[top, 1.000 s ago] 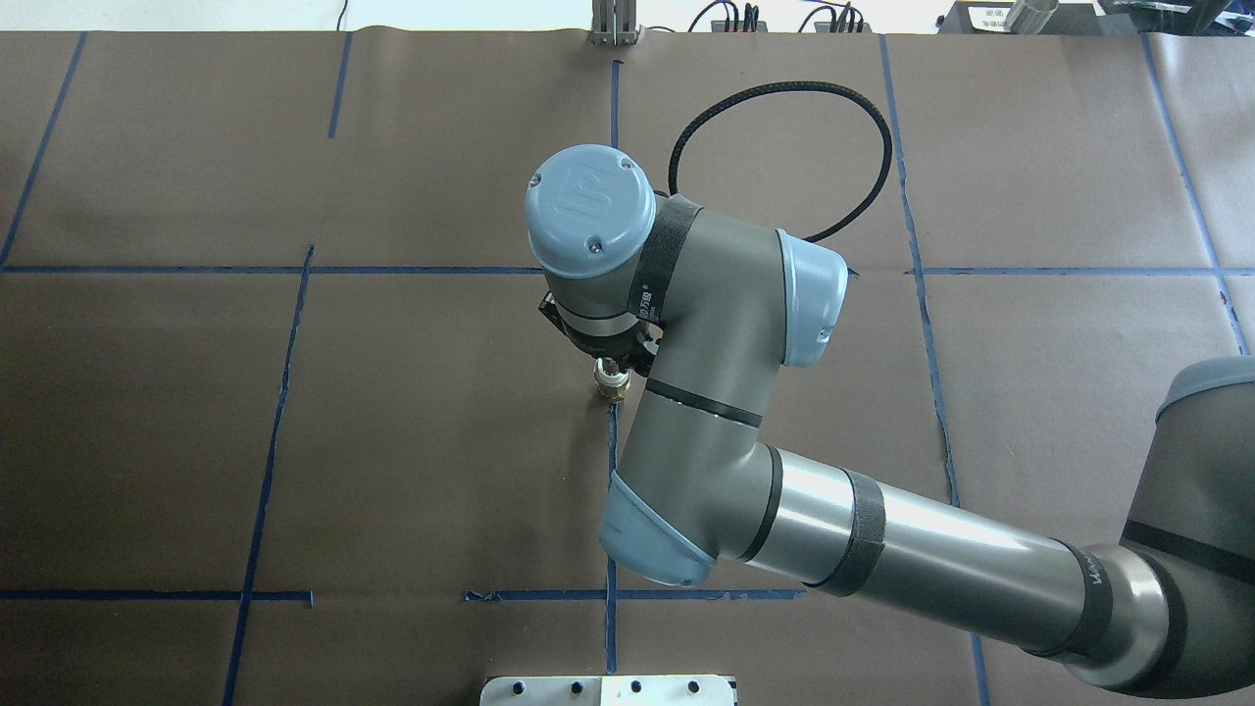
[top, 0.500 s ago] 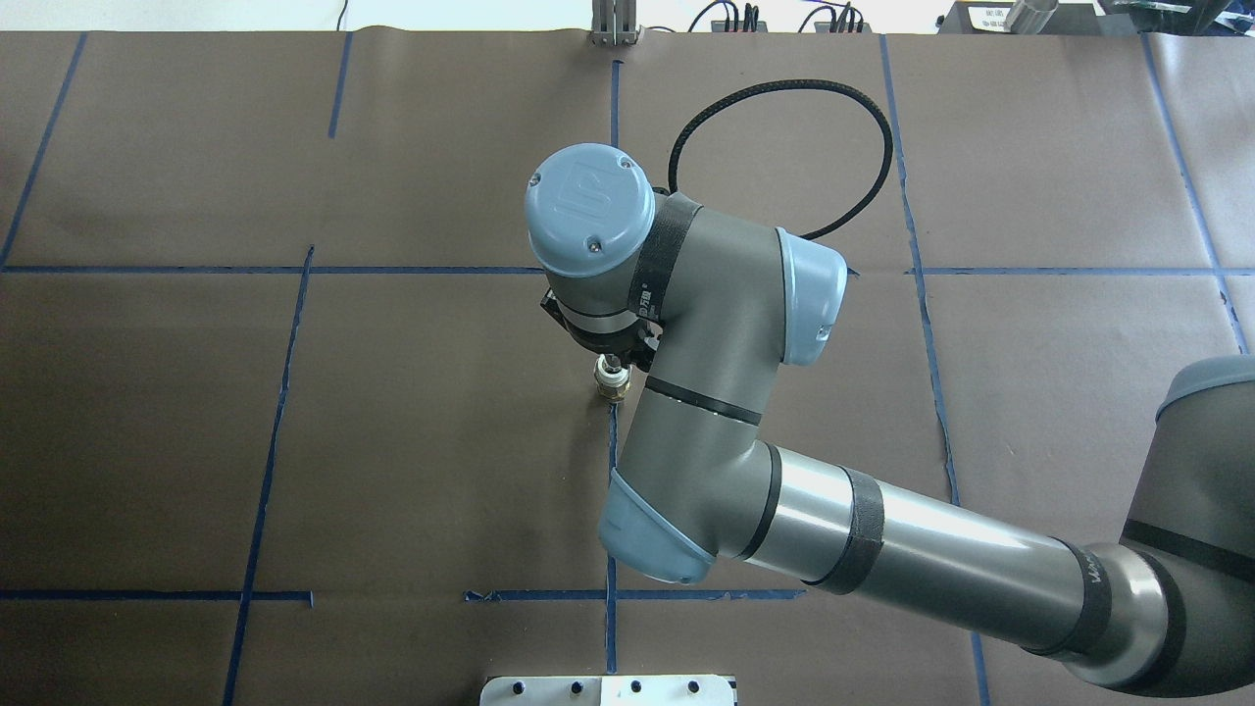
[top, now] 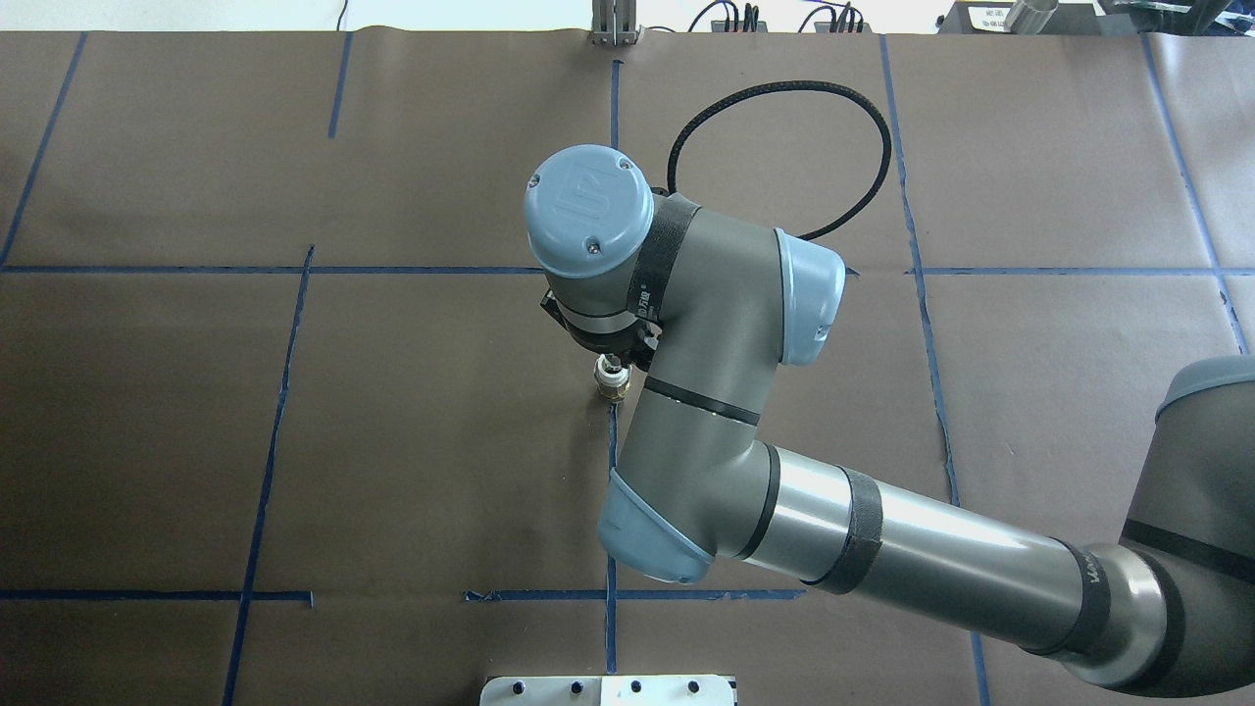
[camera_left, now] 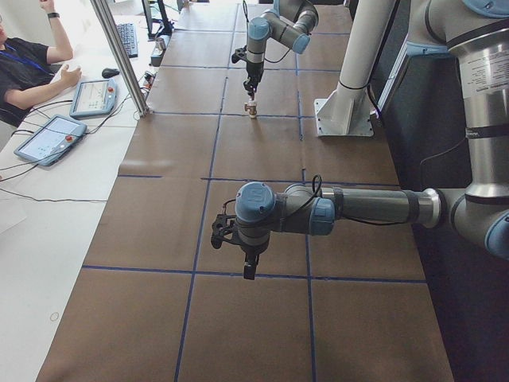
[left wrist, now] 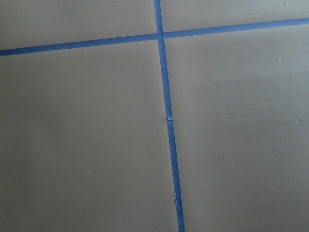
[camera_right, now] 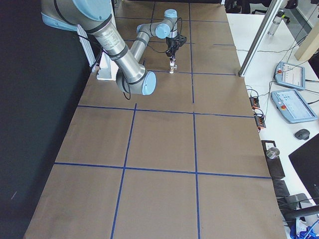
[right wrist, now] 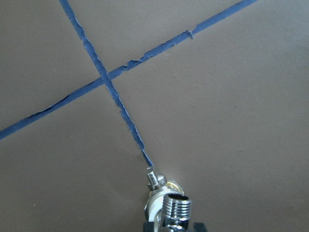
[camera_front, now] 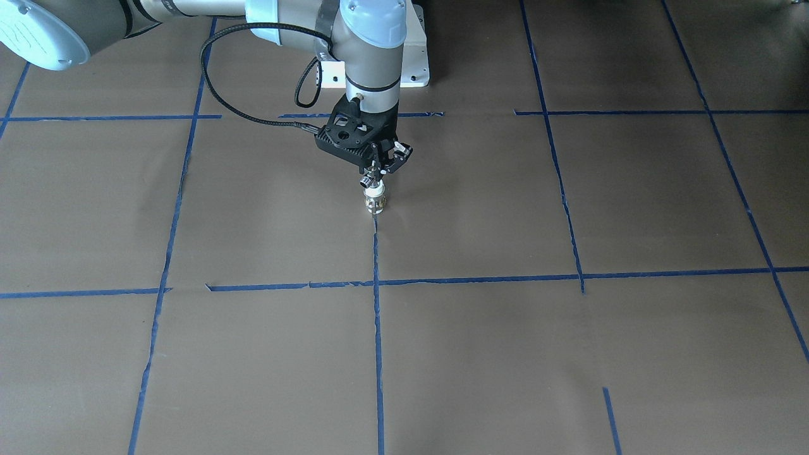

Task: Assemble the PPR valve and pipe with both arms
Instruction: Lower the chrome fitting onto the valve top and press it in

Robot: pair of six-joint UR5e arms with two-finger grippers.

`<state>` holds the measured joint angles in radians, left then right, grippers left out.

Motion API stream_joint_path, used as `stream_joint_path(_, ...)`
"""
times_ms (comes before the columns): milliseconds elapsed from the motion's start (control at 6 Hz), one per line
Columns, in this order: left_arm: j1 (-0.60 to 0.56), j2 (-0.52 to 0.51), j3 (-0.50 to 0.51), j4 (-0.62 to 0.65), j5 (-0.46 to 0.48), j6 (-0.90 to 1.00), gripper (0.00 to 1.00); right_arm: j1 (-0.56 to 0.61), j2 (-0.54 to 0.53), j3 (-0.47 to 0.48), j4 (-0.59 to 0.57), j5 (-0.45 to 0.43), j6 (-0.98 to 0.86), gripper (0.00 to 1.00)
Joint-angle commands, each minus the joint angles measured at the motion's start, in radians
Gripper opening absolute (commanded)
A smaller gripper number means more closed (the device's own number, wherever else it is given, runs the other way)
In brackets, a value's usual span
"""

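The right gripper [camera_front: 373,177] pinches the top of the valve [camera_front: 375,201], which stands upright on the end of a blue tape line [camera_front: 377,253] (left gripper [camera_left: 249,267], well apart from that end: empty, but I cannot tell whether it is open or closed).

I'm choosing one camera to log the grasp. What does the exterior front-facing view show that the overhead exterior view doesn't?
Only front-facing: the right pincer in full, black, closed on the top of the valve.
Only overhead: the far edge of the brown table cover with a metal post; here the right arm hides nearly all of the pincer.
Both: the valve upright on a blue tape line, the looping black cable, the cover; neither shows the left arm.
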<state>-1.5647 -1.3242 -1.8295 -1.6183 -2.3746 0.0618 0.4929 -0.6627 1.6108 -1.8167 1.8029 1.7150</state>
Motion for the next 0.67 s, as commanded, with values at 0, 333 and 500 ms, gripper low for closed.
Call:
stream_joint_path(0,0.0,-0.001,0.003,0.0,0.0,0.001,1.0,0.0,0.0,-0.008,0.002,-0.001,0.0,0.01)
stream_joint_path(333,0.0,-0.003,0.007,-0.003,0.0,0.0,1.0,-0.004,0.002,-0.011,0.002,-0.001,0.0,0.02)
stream_joint_path(500,0.0,-0.003,0.01,-0.003,0.0,0.0,1.0,-0.004,0.002,-0.011,0.002,-0.001,0.0,0.04)
